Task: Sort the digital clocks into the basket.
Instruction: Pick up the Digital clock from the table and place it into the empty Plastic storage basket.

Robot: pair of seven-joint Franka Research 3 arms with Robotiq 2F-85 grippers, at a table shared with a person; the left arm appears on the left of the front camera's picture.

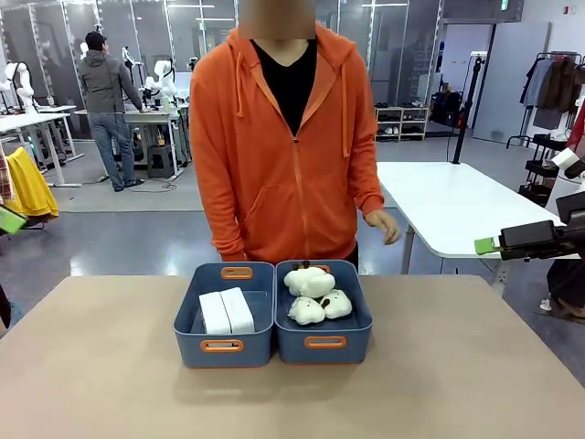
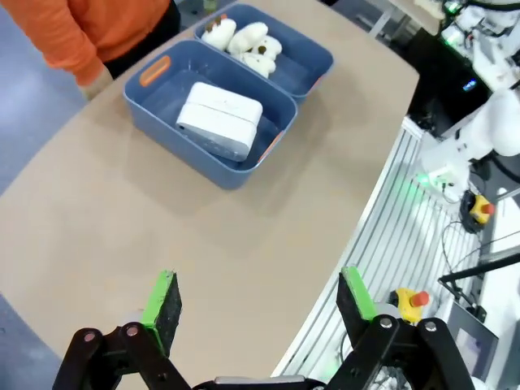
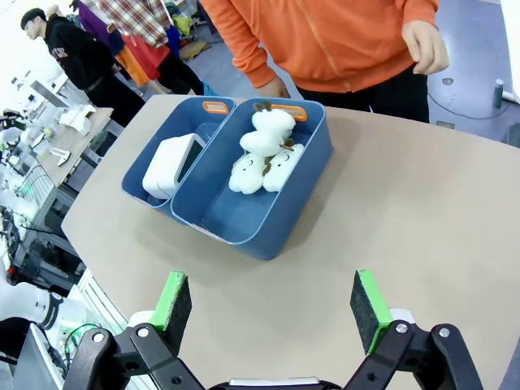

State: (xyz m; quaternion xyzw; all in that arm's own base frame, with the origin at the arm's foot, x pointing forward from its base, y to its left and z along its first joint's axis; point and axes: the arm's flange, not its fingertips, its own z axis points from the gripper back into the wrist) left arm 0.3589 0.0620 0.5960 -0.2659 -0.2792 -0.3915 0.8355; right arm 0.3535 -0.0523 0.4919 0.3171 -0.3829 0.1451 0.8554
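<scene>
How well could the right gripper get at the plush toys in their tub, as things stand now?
Probably well. The right gripper is open and holds nothing, above bare table. The plush toys lie uncovered in the open-topped tub, and the person's hand stays back from it.

front level, wrists overhead; shared baskets (image 1: 274, 315)

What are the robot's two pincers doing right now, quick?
Left pincer: open, holding nothing, above the table.
Right pincer: open, holding nothing, above the table.
</scene>
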